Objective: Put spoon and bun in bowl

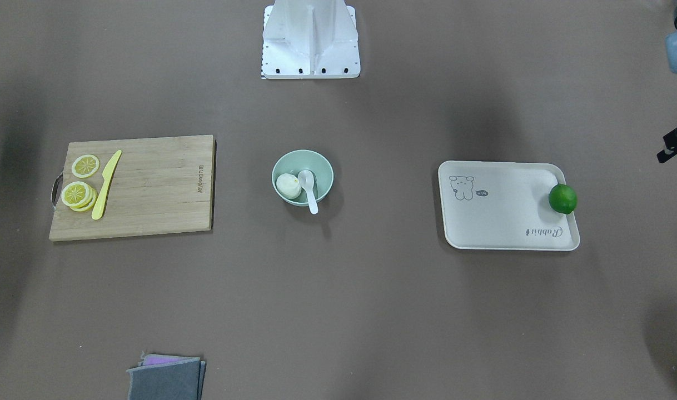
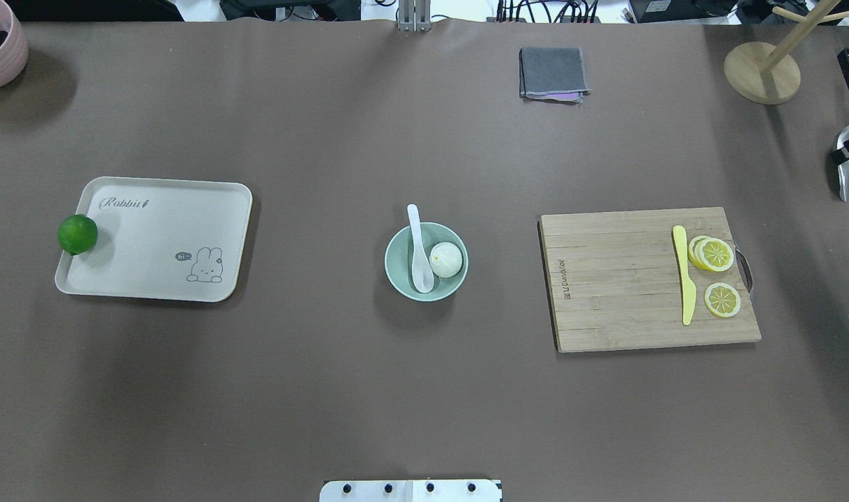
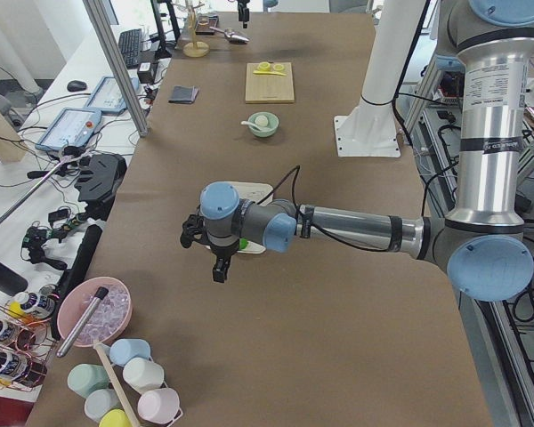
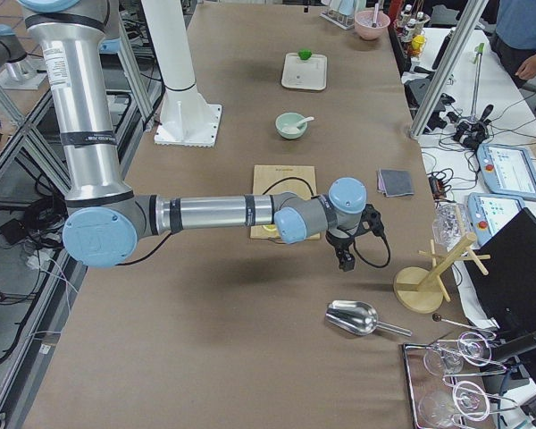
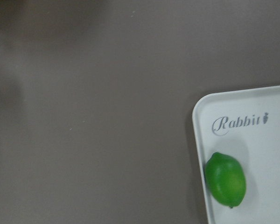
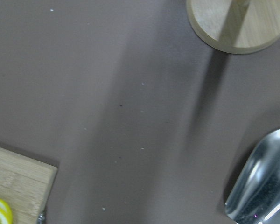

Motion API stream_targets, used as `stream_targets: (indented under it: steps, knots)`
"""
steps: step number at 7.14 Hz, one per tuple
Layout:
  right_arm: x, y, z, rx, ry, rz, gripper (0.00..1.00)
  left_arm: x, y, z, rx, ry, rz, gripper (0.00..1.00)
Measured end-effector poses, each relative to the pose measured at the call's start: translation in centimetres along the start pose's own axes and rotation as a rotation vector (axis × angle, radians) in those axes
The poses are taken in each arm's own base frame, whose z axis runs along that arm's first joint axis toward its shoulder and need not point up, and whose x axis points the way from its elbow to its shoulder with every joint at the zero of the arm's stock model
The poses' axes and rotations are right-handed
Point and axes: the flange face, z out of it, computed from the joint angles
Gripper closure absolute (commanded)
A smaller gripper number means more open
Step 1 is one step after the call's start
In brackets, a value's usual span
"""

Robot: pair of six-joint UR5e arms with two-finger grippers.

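— How many of each on the desk?
— One bowl, one bun, one spoon, one tray, one lime, one cutting board, one yellow knife, one folded grey cloth.
— Lemon slices?
— One lying alone, plus a small stack; I can't count the stack's slices.

Even light; wrist views perhaps soft

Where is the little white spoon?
The spoon sits dead centre in the overhead view, scoop in the green bowl, left of the bun, handle over the far rim.
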Motion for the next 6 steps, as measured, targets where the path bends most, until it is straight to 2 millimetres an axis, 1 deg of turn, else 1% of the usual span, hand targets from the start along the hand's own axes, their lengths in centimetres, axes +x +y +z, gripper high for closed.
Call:
stream_targets:
  steps: [1, 2, 3, 4, 5, 6]
  knots:
    - [1.8, 0.4, -0.2, -0.01, 0.003, 0.009, 0.0, -2.2, 1.3, -0.7, 0.007, -0.01, 0.007, 0.01]
    - [2.7, 0.7, -0.4, -0.018, -0.007, 0.016, 0.0, -3.7, 2.4, -0.8, 0.004, -0.014, -0.009, 0.01]
    - [3.3, 1.1, -0.5, -0.024, -0.029, 0.03, 0.0, -4.5, 3.4, -0.7, -0.007, -0.006, -0.031, 0.01]
    - [3.7, 1.7, -0.7, -0.025, -0.044, 0.043, 0.0, -4.7, 4.0, -0.6, -0.013, 0.026, -0.043, 0.01]
    - [4.0, 2.2, -1.4, -0.016, -0.052, 0.054, 0.0, -4.7, 4.6, -0.4, -0.016, 0.055, -0.047, 0.01]
    - [4.7, 2.9, -2.5, 0.003, -0.053, 0.068, 0.0, -4.7, 5.3, -0.4, -0.018, 0.065, -0.047, 0.01]
